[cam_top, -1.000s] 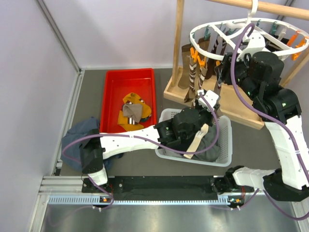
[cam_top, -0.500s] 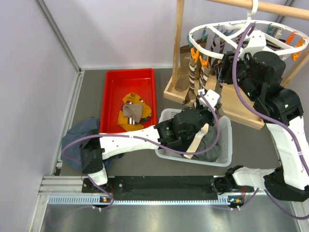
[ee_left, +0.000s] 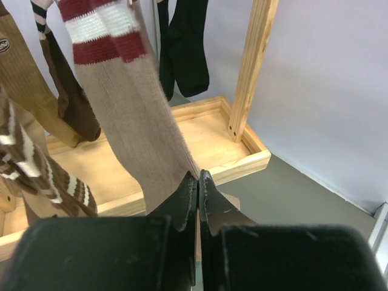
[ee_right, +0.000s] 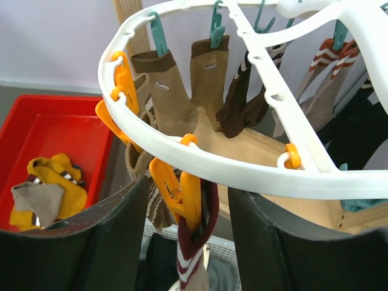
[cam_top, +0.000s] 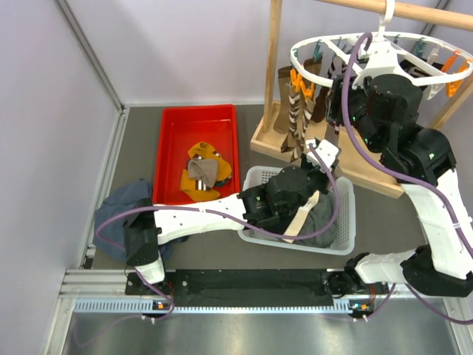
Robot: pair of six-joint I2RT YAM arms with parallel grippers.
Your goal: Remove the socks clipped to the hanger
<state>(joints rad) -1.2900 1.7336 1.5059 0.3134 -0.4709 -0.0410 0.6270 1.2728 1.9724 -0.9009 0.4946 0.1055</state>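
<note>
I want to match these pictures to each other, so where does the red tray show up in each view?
Top external: red tray sits left of centre.
Left wrist: not in it.
Right wrist: red tray at the lower left, with yellow socks inside.
Shared landmark: the wooden rack base shows in all three views.

Left tool (ee_left: 198, 182) pinched, right tool (ee_right: 189, 189) agape.

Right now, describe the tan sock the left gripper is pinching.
The tan sock is ribbed knit with dark red and white bands near its top. It hangs slanted over the wooden rack base, its upper end out of view. The shut left gripper pinches its lower end.
</note>
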